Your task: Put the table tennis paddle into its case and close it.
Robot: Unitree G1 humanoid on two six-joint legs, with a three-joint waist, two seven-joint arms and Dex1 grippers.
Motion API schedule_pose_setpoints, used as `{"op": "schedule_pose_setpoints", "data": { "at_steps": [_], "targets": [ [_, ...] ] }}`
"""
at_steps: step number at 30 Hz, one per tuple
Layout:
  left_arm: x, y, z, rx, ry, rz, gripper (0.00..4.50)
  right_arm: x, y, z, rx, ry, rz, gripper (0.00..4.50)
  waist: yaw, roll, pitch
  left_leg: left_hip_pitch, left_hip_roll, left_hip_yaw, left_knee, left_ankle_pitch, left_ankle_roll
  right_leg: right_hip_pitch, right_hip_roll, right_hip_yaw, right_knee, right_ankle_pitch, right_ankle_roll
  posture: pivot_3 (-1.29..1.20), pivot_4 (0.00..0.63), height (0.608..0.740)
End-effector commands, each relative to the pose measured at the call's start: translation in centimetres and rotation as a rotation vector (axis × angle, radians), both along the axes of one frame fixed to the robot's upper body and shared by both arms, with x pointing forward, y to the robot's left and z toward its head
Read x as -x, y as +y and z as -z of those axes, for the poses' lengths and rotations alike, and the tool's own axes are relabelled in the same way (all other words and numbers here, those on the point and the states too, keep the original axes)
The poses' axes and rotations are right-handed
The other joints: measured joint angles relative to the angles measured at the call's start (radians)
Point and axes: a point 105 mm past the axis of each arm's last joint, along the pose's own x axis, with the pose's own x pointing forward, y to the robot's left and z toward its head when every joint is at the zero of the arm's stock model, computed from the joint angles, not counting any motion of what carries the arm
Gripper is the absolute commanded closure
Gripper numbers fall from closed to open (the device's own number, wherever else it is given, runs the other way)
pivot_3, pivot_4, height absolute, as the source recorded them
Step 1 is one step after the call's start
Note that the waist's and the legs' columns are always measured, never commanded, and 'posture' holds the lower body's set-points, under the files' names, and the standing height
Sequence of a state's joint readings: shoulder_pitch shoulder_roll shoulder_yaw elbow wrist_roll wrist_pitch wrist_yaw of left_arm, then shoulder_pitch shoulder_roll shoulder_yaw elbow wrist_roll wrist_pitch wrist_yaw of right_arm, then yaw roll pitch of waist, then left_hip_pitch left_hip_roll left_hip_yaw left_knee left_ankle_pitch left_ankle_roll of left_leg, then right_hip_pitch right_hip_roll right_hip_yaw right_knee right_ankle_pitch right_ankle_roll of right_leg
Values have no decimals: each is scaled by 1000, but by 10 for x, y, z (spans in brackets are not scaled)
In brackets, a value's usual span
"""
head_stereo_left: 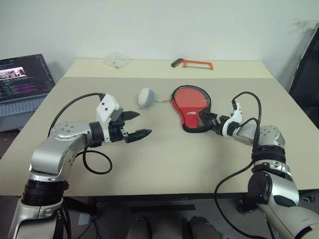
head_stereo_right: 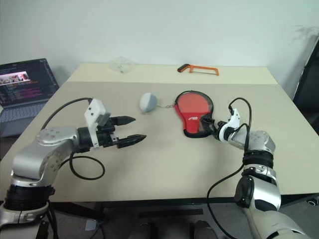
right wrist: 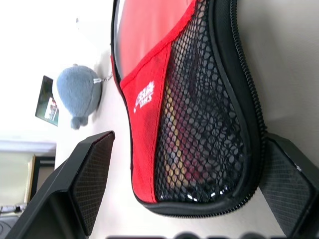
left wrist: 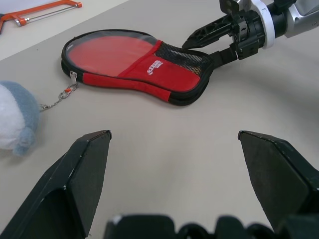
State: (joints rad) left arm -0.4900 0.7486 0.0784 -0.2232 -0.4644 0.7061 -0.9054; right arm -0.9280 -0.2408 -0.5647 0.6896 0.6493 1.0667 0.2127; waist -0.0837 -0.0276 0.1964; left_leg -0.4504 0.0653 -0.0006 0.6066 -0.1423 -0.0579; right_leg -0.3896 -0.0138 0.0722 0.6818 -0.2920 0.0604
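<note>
two grippers are over your tabletop (head_stereo_left: 164, 164), both spread wide and holding nothing. nearest the front edge on the left side, your left gripper (head_stereo_left: 138, 124) hangs above bare surface, fingers pointing toward the middle, well apart from the case.

your right gripper (head_stereo_left: 206, 120) sits toward the right side, level with the narrow handle end of the case (head_stereo_left: 191, 106). in the right wrist view one finger (right wrist: 89, 179) stands on each side of that end; the far one looks to be just against the black edging, though you cannot tell whether it truly touches.

the case lies flat near the middle of the tabletop, red side up with white logo and black mesh panel, round end toward the far edge. the zip looks shut along the edging you can see. the table tennis paddle (right wrist: 187, 149) is inside: striped handle colours show dimly through the mesh in the right wrist view.

just left of the case's round end lies a grey fuzzy toy (head_stereo_left: 146, 97), joined to the zip pull by a short chain (left wrist: 56, 97).

by the far edge: an orange hacksaw (head_stereo_left: 192, 63) right of centre, a clear plastic bit (head_stereo_left: 116, 59) left of centre. off the left edge, a laptop (head_stereo_left: 22, 82) with its screen lit.
</note>
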Motion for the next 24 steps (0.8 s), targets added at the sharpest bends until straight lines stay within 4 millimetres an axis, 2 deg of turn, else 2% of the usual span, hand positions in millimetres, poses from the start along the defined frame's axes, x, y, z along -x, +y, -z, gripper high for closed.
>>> {"op": "schedule_pose_setpoints", "data": {
  "at_steps": [1, 9, 17, 20, 24],
  "targets": [
    [-1, -5, -12, 3, -58, 18, 63, -8, 13, -5, -28, -14, -2, 0, -3, 0, 0, 0, 0, 0, 0, 0, 0, 0, 0, 0, 0, 0, 0, 0, 150, 740],
    [-5, -7, -11, 3, -61, 21, 63, -21, 30, -2, -40, -21, 9, 0, -7, 0, 0, 2, 1, 0, 0, 2, 3, 0, 2, 1, 0, 2, 3, 0, 150, 740],
    [-4, -7, -11, 1, -64, 14, 63, -26, 50, 1, -43, -22, -11, 0, -14, 0, 0, 2, 1, 0, 0, 3, 5, 0, 2, 2, 0, 4, 3, 0, 150, 740],
    [-5, -6, -11, 0, -65, 8, 0, -26, 56, 2, -39, -21, -19, 622, -17, 0, 0, 2, 2, 0, 0, 3, 5, 0, 2, 2, 0, 4, 2, 0, 150, 740],
    [-5, -4, -10, -2, -65, 1, 0, -24, 62, 7, -23, -10, -39, 2063, -18, 0, 0, 2, 2, 0, -1, 3, 5, 0, 3, 2, 0, 6, -2, 0, 150, 740]
  ]
}}
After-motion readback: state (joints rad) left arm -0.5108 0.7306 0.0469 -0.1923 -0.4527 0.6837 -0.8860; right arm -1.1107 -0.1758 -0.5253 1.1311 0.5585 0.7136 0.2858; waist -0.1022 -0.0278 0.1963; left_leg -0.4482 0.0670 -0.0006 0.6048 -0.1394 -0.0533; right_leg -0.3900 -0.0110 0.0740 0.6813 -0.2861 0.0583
